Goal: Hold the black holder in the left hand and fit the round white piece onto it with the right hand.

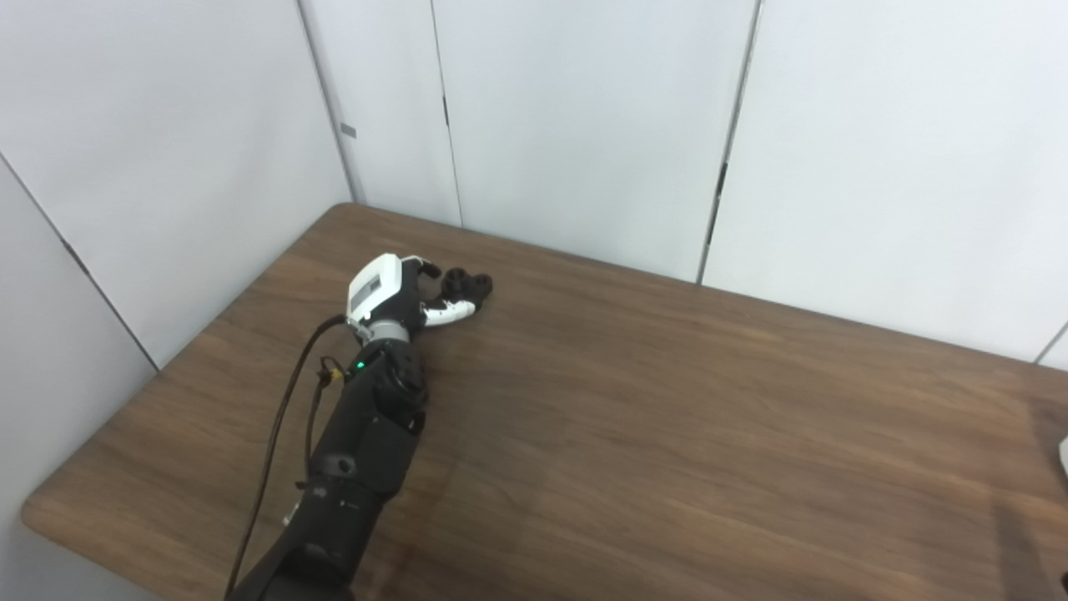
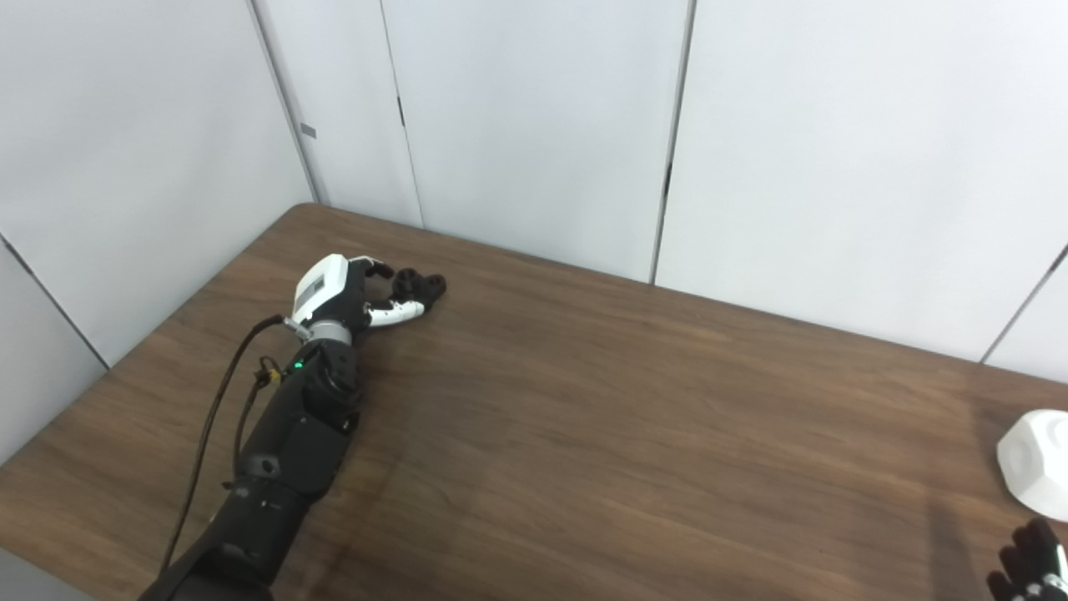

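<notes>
The black holder point(image 1: 468, 285) lies on the brown table near its far left corner. My left hand point(image 1: 399, 294), with a white back and dark fingers, reaches up to it. Its fingers point(image 1: 429, 269) and white-tipped thumb point(image 1: 450, 312) are spread apart on the holder's near side, and the hand stands open. Whether they touch the holder I cannot tell. The round white piece point(image 2: 1037, 463), faceted with dimples, rests at the table's right edge. Only the dark fingertips of my right hand point(image 2: 1030, 561) show at the bottom right corner, just below the white piece and apart from it.
White wall panels point(image 2: 534, 125) close in the table at the back and the left. The table's rounded front left corner point(image 1: 37, 509) is close to my left arm. A black cable point(image 1: 275, 434) runs along the left forearm.
</notes>
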Available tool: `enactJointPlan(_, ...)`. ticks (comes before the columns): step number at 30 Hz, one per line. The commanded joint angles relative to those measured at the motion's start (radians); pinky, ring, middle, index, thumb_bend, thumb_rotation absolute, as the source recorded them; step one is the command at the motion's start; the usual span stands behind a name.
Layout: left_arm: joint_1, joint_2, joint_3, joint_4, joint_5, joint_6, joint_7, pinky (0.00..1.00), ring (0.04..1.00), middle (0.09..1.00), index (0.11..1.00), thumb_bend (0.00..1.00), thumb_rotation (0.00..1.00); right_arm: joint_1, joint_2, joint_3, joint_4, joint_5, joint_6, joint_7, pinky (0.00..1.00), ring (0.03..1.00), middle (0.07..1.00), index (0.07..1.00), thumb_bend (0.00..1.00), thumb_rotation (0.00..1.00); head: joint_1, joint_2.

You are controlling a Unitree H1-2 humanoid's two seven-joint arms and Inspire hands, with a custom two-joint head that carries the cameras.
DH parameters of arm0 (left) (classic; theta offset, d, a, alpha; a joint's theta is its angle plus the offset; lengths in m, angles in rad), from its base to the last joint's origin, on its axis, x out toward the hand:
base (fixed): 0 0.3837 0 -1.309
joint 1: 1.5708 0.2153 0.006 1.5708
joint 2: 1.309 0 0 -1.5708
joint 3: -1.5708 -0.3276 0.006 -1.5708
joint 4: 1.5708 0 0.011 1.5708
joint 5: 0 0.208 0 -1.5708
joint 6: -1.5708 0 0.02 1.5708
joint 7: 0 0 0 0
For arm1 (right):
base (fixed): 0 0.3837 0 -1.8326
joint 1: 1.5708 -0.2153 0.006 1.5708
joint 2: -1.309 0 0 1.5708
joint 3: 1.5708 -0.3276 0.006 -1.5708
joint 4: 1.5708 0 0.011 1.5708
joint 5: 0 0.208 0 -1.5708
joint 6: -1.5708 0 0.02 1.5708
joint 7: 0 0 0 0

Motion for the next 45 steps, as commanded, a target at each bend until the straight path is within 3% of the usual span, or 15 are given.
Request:
enactJointPlan(1,-0.063,0.021,0.003,-0.02,0.032,-0.005,-0.007,0.87,0.913,0.862,0.722,0.78,0.32,0.159,-0.019,0.008,-0.025,-0.003,-0.057,-0.003,1.0,1.0,1.0,1.0,0.78,1.0,0.001,0.001)
enactJointPlan(12,-0.049,0.024,-0.002,-0.02,0.063,-0.005,0.001,0.84,0.903,0.85,0.706,0.78,0.29,0.159,-0.022,0.003,-0.03,0.013,-0.046,0.0,1.0,1.0,1.0,1.0,0.79,1.0,0.01,0.003)
enactJointPlan(26,-0.02,0.042,-0.041,-0.01,0.138,-0.005,0.016,0.96,0.963,0.873,0.688,0.8,0.28,0.156,-0.033,-0.013,-0.028,0.027,-0.048,0.006,1.0,1.0,1.0,1.0,0.8,1.0,0.019,0.009)
enactJointPlan(37,-0.001,0.03,-0.029,-0.005,0.213,-0.005,0.013,0.92,0.947,0.863,0.68,0.82,0.28,0.154,-0.038,-0.022,-0.036,0.023,-0.038,0.012,1.0,1.0,1.0,1.0,0.82,1.0,0.02,0.015)
enactJointPlan(45,0.002,0.032,-0.026,0.013,0.192,-0.005,0.038,0.91,0.931,0.846,0.62,0.79,0.25,0.151,-0.04,-0.026,-0.029,0.028,-0.046,0.016,1.0,1.0,1.0,1.0,0.81,1.0,0.019,0.015)
